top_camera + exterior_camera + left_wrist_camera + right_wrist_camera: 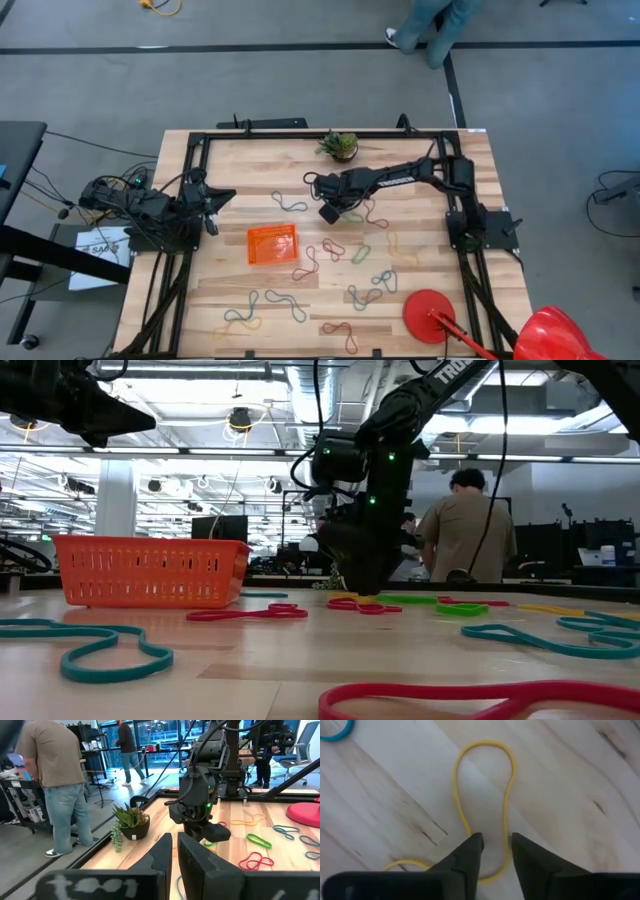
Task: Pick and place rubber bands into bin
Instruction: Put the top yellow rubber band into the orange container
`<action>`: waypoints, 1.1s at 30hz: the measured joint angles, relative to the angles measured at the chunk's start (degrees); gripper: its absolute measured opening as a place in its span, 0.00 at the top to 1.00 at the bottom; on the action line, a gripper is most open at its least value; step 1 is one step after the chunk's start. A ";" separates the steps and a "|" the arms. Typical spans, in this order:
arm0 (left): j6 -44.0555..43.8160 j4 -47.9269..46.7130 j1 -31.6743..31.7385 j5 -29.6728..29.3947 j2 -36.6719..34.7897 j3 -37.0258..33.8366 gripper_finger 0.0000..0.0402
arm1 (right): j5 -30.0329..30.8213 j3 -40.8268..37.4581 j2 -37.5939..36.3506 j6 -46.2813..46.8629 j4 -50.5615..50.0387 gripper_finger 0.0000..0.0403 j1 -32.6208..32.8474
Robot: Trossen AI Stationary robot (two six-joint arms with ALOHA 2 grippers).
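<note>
The right gripper is reaching down to the wooden counter, jaws parted astride a thin yellow rubber band, well apart from the small orange mesh bin. Risk: the flat band slipping free as the jaws close. The left gripper is waiting, jaws nearly closed, empty.

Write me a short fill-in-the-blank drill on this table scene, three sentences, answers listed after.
1. The right hand is down at the table with its fingers straddling a ____ rubber band.
2. The bin holding no bands is coloured ____.
3. The left hand waits at the table's left edge, while a small potted ____ stands at the far edge.

Missing words: yellow; orange; plant
</note>
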 joint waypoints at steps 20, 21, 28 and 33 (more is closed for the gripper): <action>3.46 1.92 0.02 0.06 0.02 0.00 0.95 | 5.40 7.75 -4.61 -9.54 2.58 1.00 4.07; 3.71 2.64 0.02 0.36 0.02 0.00 0.95 | 5.47 8.33 -5.05 -11.05 1.81 1.00 4.83; 1.71 5.08 0.02 6.73 2.84 0.00 0.95 | 3.67 11.43 -6.75 -21.58 12.17 1.00 9.17; -1.07 5.14 -0.03 10.70 9.16 0.00 0.88 | -4.38 11.20 -6.42 -24.74 21.55 1.00 10.60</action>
